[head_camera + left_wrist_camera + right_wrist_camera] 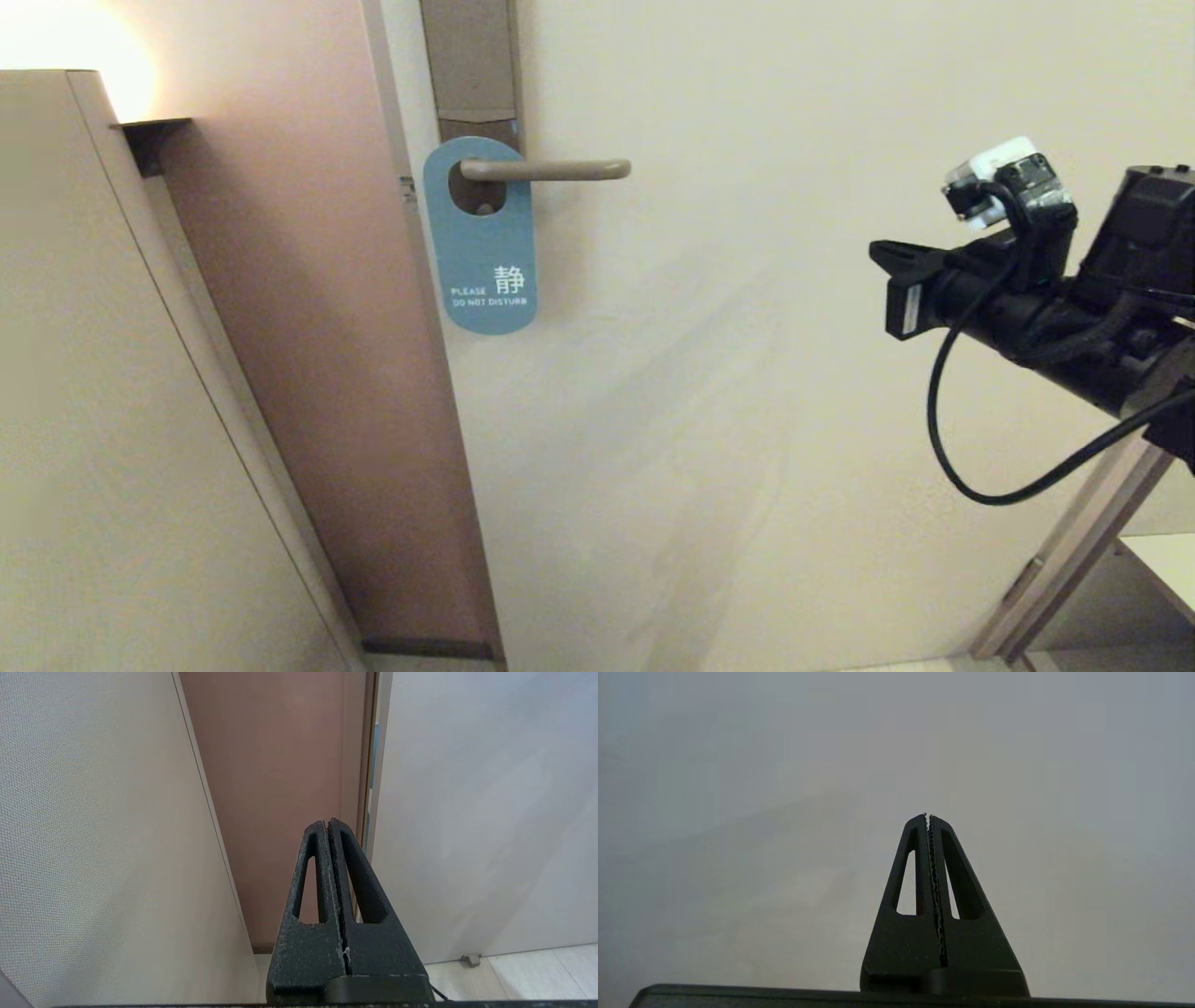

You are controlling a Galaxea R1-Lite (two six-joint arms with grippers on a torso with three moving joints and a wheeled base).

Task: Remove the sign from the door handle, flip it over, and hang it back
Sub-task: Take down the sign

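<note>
Up on my head camera, the sign (pixel 481 238) hangs on the door handle (pixel 546 169), blue face out, reading "PLEASE DO NOT DISTURB". The lever passes through its hole, close to the grey-brown plate (pixel 471 65), and the card hangs nearly straight down against the pale door (pixel 794 373). My right gripper (pixel 882 252) is in the air at the right side, well apart from the sign, pointing left across the door.

From my left wrist camera, the left gripper (pixel 328 822) has both fingers pressed together with nothing between them; it faces the seam where a brown panel (pixel 280 788) meets the door.

From my right wrist camera, the right gripper (pixel 928 816) is likewise closed tight and empty, with only plain pale door surface beyond it.
</note>
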